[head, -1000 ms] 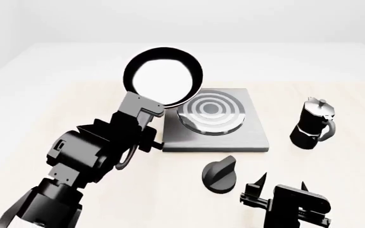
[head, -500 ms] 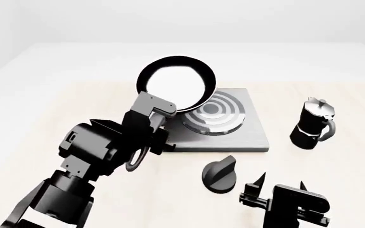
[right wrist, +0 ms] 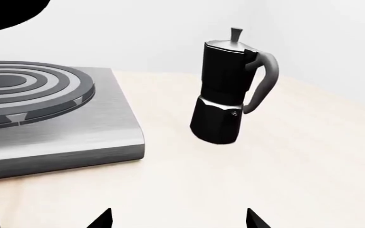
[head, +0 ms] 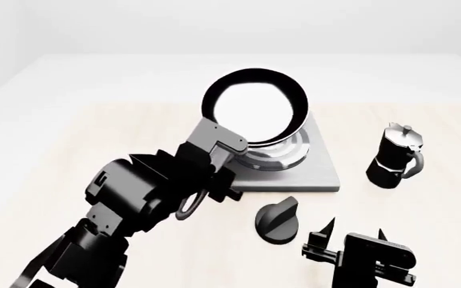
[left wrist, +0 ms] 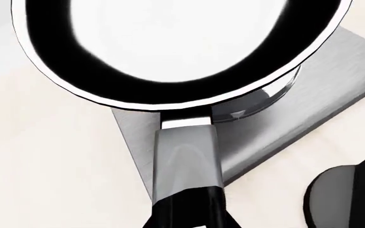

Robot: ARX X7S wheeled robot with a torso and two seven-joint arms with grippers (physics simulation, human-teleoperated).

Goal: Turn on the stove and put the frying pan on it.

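- The right gripper (head: pixel 355 239) sits nearest the robot, low over the pale wooden table (head: pixel 70 150), its two dark fingertips spread apart with nothing between them; in the right wrist view only the tips (right wrist: pixel 104 219) show.
- Just beyond it lies the black round knob (head: pixel 278 221), apart from the plate of the stove (head: pixel 317 171) and near that plate's front edge.
- The left arm reaches forward from the robot's left, and the left gripper (head: pixel 214 157) is clamped on the grey handle (left wrist: pixel 187 161) of the frying pan (head: pixel 254 108).
- The stove is a flat square grey metal plate with a ringed round burner (right wrist: pixel 24 90) raised on it.
- The frying pan is held in the air, tilted, with its black rim and pale inside facing the head camera; it hangs over the burner and covers most of it in the head view. I cannot tell whether its base touches the burner.
- To the robot's right of the stove, well apart from it, a black moka pot (head: pixel 394 157) stands upright on the table.
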